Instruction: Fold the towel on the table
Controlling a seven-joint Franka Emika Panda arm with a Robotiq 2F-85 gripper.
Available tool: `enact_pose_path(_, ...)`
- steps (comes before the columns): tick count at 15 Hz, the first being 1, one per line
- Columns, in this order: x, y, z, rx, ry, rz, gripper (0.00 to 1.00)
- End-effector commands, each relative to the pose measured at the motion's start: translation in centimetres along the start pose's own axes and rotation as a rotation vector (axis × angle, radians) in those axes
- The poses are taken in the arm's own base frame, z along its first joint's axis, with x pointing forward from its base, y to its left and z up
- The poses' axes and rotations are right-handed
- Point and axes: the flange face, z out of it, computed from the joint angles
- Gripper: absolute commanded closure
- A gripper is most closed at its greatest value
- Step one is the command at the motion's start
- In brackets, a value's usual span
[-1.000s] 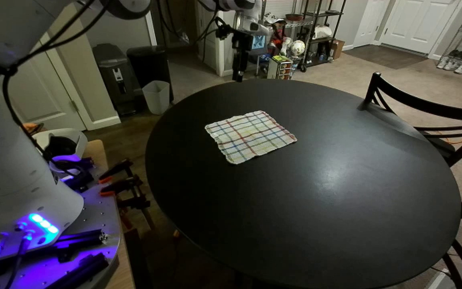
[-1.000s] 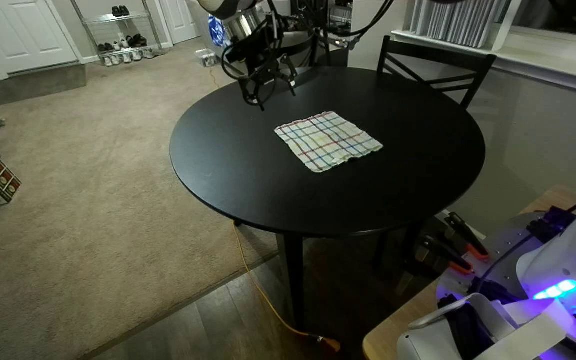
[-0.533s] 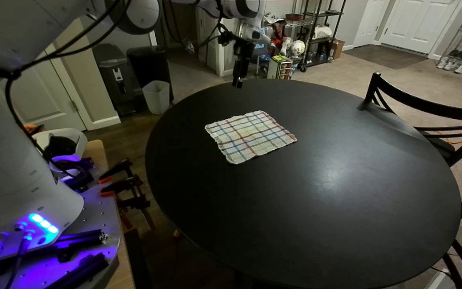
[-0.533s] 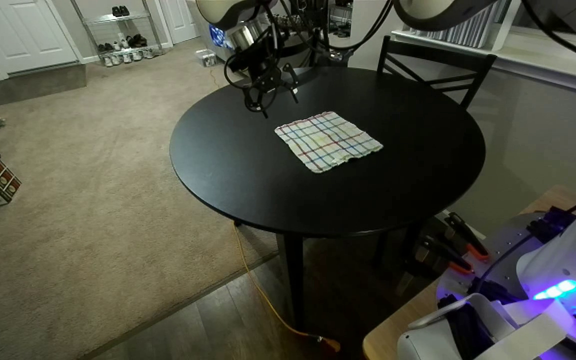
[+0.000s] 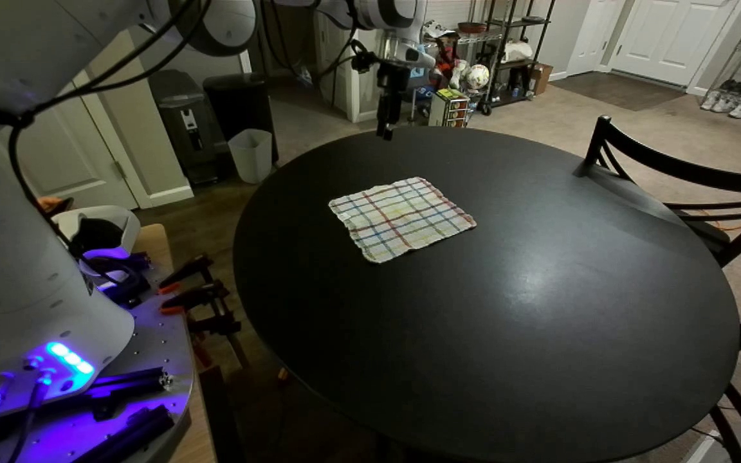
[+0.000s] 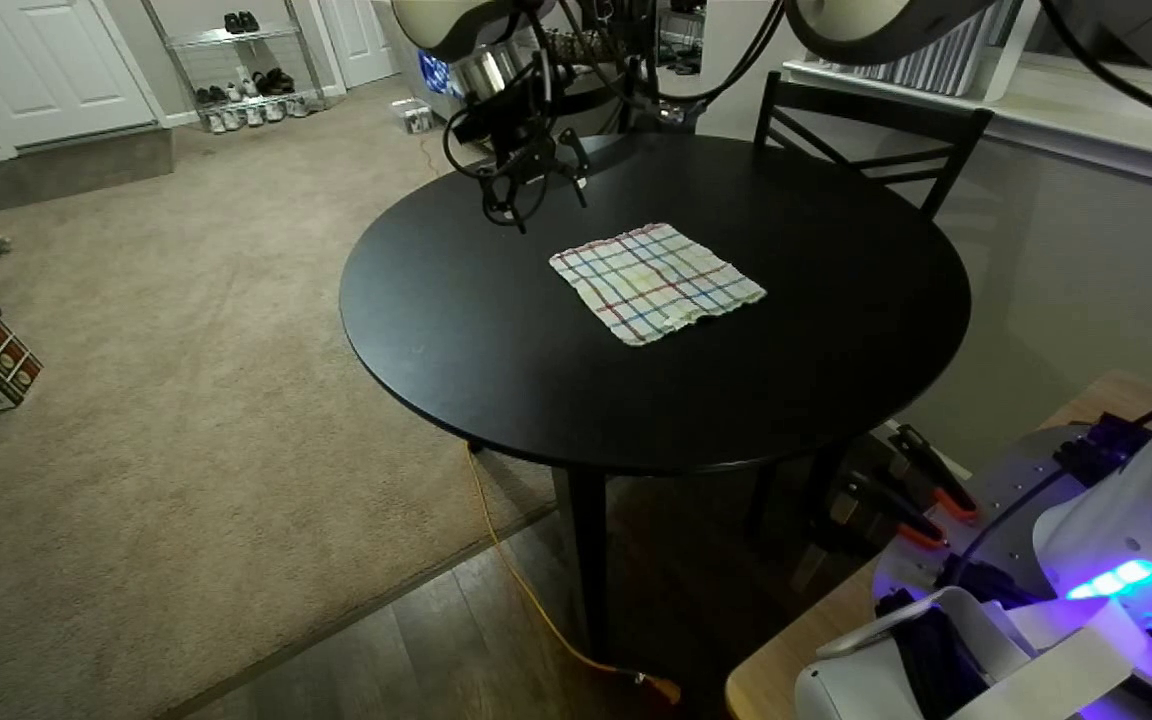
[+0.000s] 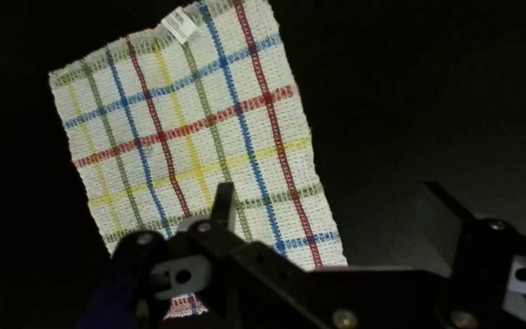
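The towel lies flat and spread out on the black round table (image 5: 538, 360). It is white with red, blue, green and yellow grid lines, and shows in both exterior views (image 5: 402, 218) (image 6: 658, 285). In the wrist view the towel (image 7: 190, 123) fills the left and middle, with a white tag at its top edge; its lower part is partly hidden by the gripper. My gripper (image 6: 553, 217) is open and empty, in the air above the table, apart from the towel. In the wrist view the gripper (image 7: 329, 189) has its left finger (image 7: 223, 203) over the towel and the right over bare table.
A dark chair (image 5: 686, 167) stands against the table's edge, and another chair (image 6: 866, 120) shows in an exterior view. Clamps (image 5: 197, 296) hold the robot's mount beside the table. Black cables hang along the arm.
Over the last second my gripper has come down a little toward the table, then shifted slightly sideways. The towel has not moved.
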Motion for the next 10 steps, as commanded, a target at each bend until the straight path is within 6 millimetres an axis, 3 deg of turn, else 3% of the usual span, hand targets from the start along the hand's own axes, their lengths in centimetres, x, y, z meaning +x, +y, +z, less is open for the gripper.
enact_pose_path(1,1.1,-0.5,1.7,0.044,0.005,-0.021,0.00)
enact_pose_path(10,5.5,-1.3,6.1,0.166,0.163,-0.034,0.00)
